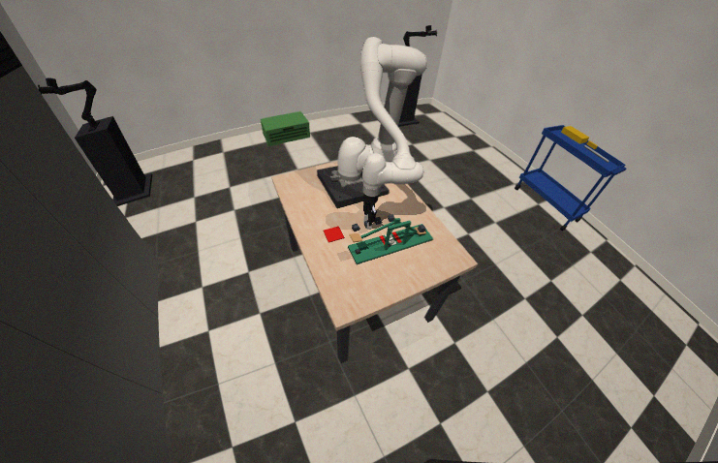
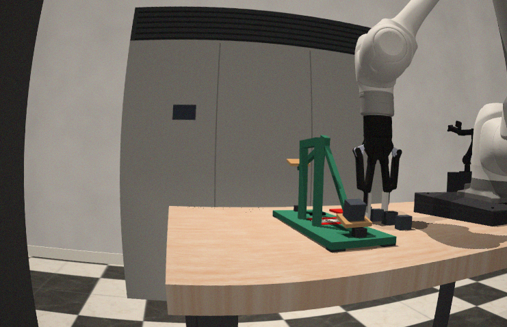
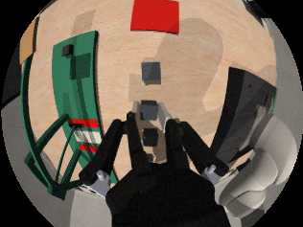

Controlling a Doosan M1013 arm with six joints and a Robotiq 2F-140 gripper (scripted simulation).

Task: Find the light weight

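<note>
My gripper (image 1: pixel 369 224) (image 2: pixel 376 211) (image 3: pixel 148 107) points down, partly open. Its fingertips stand on either side of a dark grey weight (image 2: pixel 376 215) (image 3: pixel 149 108), with narrow gaps in the wrist view. It is second from the dish in a row of weights. The nearest to the dish is another weight (image 1: pixel 355 227) (image 3: pixel 151 71); two more lie beyond. The red dish (image 1: pixel 333 233) (image 3: pixel 155 15) lies flat, bearing nothing. On the green balance (image 1: pixel 370 254) (image 2: pixel 323 233) (image 3: pixel 59 87), one weight (image 1: pixel 421 228) (image 2: pixel 354 209) sits on the lowered pan; the other pan (image 1: pixel 355 237) (image 2: pixel 292 161) is raised, empty. The pointer's field is unclear.
The balance's green frame stands beside the row of weights. The black base plate (image 1: pixel 337 196) (image 2: pixel 454 208) (image 3: pixel 235 114) of the arm lies on the row's other side. The wooden table (image 1: pixel 359 294) (image 2: pixel 223 254) carries everything; a blue trolley (image 1: pixel 555 191) stands away from it.
</note>
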